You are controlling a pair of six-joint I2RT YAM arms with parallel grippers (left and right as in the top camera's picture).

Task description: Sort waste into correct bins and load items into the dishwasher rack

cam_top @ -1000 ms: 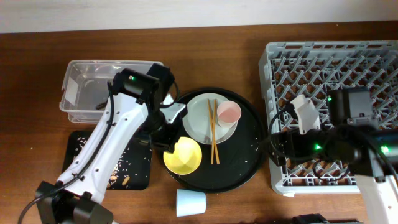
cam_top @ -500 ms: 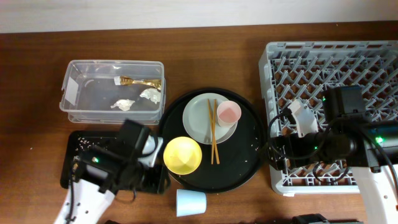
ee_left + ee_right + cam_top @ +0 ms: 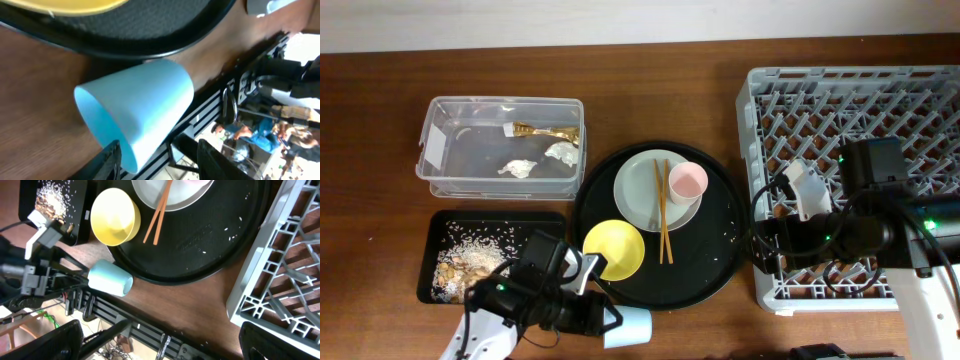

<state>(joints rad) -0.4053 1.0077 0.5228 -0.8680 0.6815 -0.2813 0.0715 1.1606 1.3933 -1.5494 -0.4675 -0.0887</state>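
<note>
Left claw (image 3: pixel 160 150) swung away from clear tub (image 3: pixel 500 101), now half-open; light blue cup (image 3: pixel 140 100) lies sideways between its fingers (image 3: pixel 107 162), not gripped. Right claw (image 3: pixel 162 332) spread wide, empty, over grey rack (image 3: pixel 280 280) edge.

Overhead is mostly dark reddish-brown wooden surface (image 3: pixel 660 90), grain visible. A pale off-white wall strip (image 3: pixel 570 20) runs along its far edge. Light is even, shadows soft. Wrist views past the near edge show a black metal rail (image 3: pixel 150 336) below the lip, then blurred room clutter. There's a bright overexposed patch (image 3: pixel 307 47) upper right, can't tell if it's a window.
</note>
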